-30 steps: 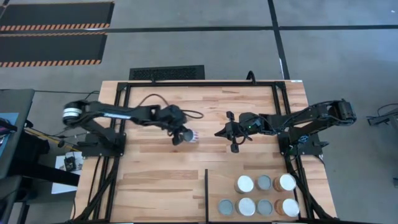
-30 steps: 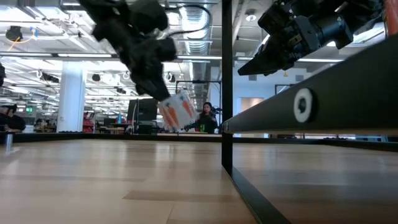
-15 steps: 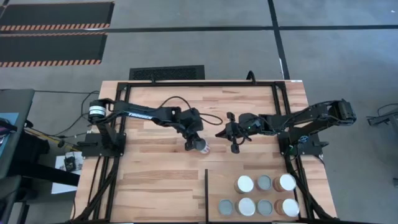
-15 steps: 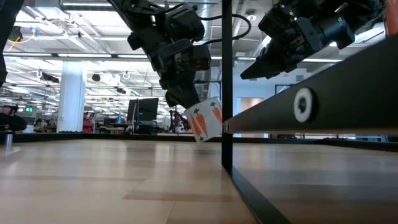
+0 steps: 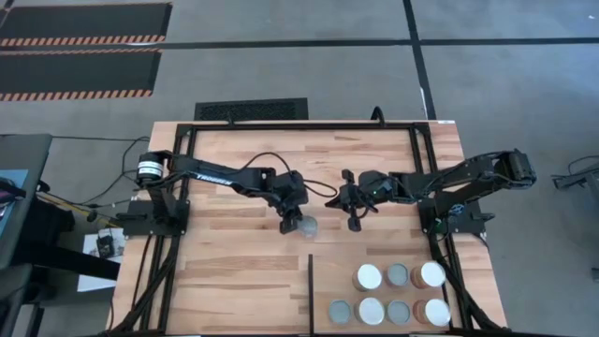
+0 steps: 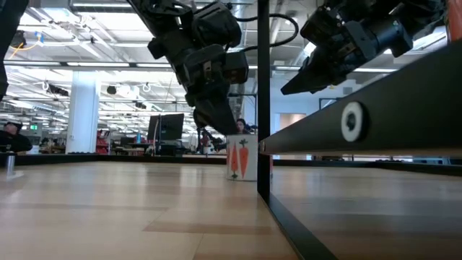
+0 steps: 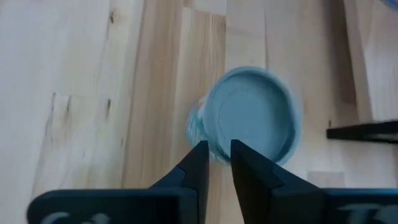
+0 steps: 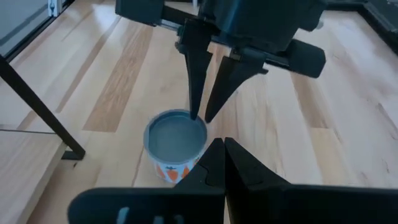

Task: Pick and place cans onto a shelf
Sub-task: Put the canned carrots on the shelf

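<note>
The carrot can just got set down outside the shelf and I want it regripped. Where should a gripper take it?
Grip the carrot can across its round side wall, coming straight down from above: it stands upright, flat lid up, with bare table around it.

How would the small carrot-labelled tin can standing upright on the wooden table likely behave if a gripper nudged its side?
The small carrot-labelled tin can stands on a flat base, so it would probably slide, not roll. It looks rigid metal, unlikely to dent. Pushed near its round grey top, it might tip, then roll.
</note>
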Tool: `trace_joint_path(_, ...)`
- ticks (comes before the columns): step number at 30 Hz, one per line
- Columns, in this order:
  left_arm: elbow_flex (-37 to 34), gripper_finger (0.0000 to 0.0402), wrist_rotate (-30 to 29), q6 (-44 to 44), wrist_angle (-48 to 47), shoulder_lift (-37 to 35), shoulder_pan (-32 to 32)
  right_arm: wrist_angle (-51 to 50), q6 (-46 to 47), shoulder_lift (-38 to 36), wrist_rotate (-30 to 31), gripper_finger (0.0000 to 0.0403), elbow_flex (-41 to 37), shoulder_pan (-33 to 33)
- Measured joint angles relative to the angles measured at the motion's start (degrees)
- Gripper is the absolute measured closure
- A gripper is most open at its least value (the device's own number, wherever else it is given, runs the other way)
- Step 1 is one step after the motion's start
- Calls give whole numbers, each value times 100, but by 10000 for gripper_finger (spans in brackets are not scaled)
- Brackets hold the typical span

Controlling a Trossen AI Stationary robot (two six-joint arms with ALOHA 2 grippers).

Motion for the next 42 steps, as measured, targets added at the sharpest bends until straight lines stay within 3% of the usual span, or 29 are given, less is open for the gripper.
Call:
trace_joint_path(6,-48,332,-124,144,101,-36,-11,-48,27,0,-2,392,0,58)
trace_joint_path(12,-395,352,-316,534,634,-816,-23,-117,332,0,110,392,67,178)
trace_joint_path(17,-1534,396,-296,430,2302,-1632,-167,-421,450,3,432,392,318,432)
trace_joint_path(21,-2603,393,-347,87,3711,-2164,-301,-673,643,2,437,385,543,634)
trace_joint_path(25,-3436,390,-745,-92,4806,-2587,-435,-1067,854,164,468,354,857,837)
trace_joint_path(30,-4254,390,-1375,-301,5503,-2978,-531,-1948,932,782,675,303,1578,1079)
trace_joint_path(37,-4826,390,-1644,-341,6114,-3390,-533,-3245,614,1880,781,226,2730,1288)
trace_joint_path(42,-5024,390,-1712,-291,6276,-3583,-535,-3699,230,2520,786,206,3353,1282)
